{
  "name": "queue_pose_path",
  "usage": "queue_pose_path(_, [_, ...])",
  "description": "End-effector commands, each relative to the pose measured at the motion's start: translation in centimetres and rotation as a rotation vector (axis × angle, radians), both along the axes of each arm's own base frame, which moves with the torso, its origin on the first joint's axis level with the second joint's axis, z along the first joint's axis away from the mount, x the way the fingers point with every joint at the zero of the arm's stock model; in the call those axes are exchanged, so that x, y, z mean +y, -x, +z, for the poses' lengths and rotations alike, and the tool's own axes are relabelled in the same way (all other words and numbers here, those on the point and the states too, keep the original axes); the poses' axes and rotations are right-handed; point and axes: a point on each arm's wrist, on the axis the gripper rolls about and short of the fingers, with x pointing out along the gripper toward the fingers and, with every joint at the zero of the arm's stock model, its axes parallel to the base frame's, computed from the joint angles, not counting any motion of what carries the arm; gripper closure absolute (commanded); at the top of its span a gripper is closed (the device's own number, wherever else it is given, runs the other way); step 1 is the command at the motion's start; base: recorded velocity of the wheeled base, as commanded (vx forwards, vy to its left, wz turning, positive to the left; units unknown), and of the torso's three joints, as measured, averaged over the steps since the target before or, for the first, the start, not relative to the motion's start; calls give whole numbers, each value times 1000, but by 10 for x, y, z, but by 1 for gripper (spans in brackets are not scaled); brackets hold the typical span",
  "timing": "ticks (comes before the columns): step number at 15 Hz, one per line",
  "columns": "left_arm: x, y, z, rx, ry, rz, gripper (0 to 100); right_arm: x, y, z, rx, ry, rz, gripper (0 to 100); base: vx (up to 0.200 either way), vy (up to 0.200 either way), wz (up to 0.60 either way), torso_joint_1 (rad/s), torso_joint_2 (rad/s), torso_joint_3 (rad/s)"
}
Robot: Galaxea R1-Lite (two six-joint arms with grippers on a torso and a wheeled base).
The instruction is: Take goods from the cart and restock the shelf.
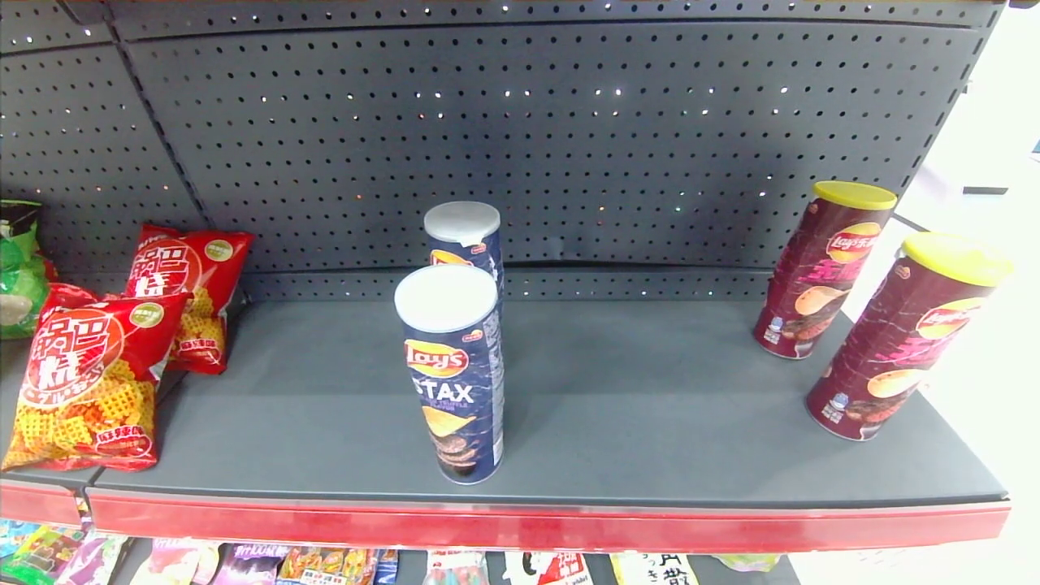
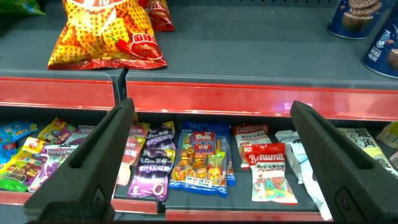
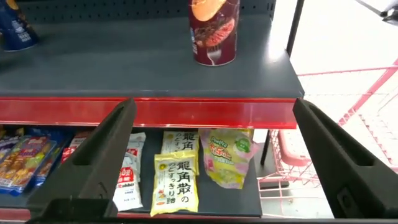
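Two dark blue chip cans stand one behind the other in the middle of the grey shelf (image 1: 650, 406), the front can (image 1: 452, 374) nearer the red edge and the rear can (image 1: 465, 240) by the pegboard. Two maroon cans with yellow lids stand at the right, one farther back (image 1: 821, 268) and one nearer the edge (image 1: 902, 337); the nearer one also shows in the right wrist view (image 3: 213, 30). Red snack bags (image 1: 89, 382) lie at the left. My left gripper (image 2: 211, 168) is open, below the shelf's red edge. My right gripper (image 3: 214, 168) is open too, with nothing held.
The lower shelf holds candy packs (image 2: 202, 158) and yellow and green snack packs (image 3: 177, 180). A pink wire cart (image 3: 367, 112) stands to the right of the shelving. A green bag (image 1: 16, 276) sits at the far left.
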Motion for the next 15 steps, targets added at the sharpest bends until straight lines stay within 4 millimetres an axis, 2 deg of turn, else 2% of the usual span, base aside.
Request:
queue_pose_path(1, [0, 0, 0, 2, 0, 0, 0, -1, 0, -5, 52, 7, -60, 0, 0, 0, 0, 0, 0, 0])
queue_pose_path(2, [0, 0, 0, 2, 0, 0, 0, -2, 0, -6, 70, 13, -106, 0, 0, 0, 0, 0, 0, 0])
queue_pose_path(15, [0, 0, 0, 0, 0, 0, 0, -2, 0, -6, 56, 23, -93, 0, 0, 0, 0, 0, 0, 0])
